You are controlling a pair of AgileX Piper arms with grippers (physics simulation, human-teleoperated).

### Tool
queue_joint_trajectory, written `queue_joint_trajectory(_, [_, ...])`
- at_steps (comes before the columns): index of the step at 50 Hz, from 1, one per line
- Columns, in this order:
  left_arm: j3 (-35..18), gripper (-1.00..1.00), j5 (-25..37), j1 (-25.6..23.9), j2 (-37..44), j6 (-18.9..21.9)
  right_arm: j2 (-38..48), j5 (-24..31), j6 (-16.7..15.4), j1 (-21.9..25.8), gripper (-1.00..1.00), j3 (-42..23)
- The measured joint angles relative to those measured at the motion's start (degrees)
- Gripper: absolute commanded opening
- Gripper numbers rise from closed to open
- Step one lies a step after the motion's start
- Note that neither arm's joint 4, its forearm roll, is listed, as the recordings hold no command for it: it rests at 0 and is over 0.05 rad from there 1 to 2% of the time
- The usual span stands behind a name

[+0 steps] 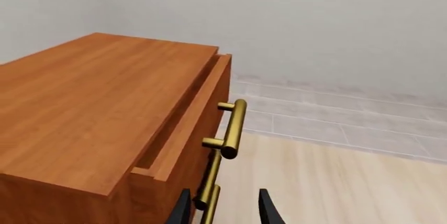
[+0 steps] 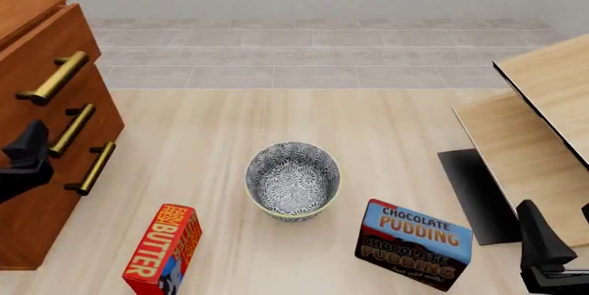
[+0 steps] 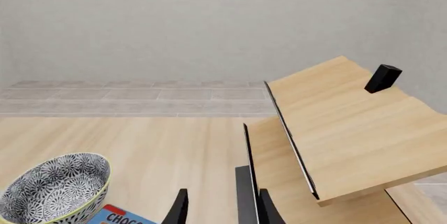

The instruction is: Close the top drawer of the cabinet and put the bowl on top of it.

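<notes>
Nothing is done yet, we judge: the top drawer [image 1: 183,130] of the cabinet [image 1: 84,109] at far left stands slightly out, the bowl [image 2: 292,180] sits mid-surface. Our left tool [image 1: 223,208] and right tool [image 3: 220,208] are spread, empty.

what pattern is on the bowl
Dense blue-grey and white floral on the bowl, pale yellowish rim; clearest in front view.
</notes>
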Motion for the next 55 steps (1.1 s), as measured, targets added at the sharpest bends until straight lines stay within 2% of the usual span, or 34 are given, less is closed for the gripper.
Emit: queue_joint_trajectory(55, [-0.78, 1.0, -6.45, 4.1, 7.65, 0.28, 0.0, 0.0, 0.0, 0.0, 1.0, 0.0])
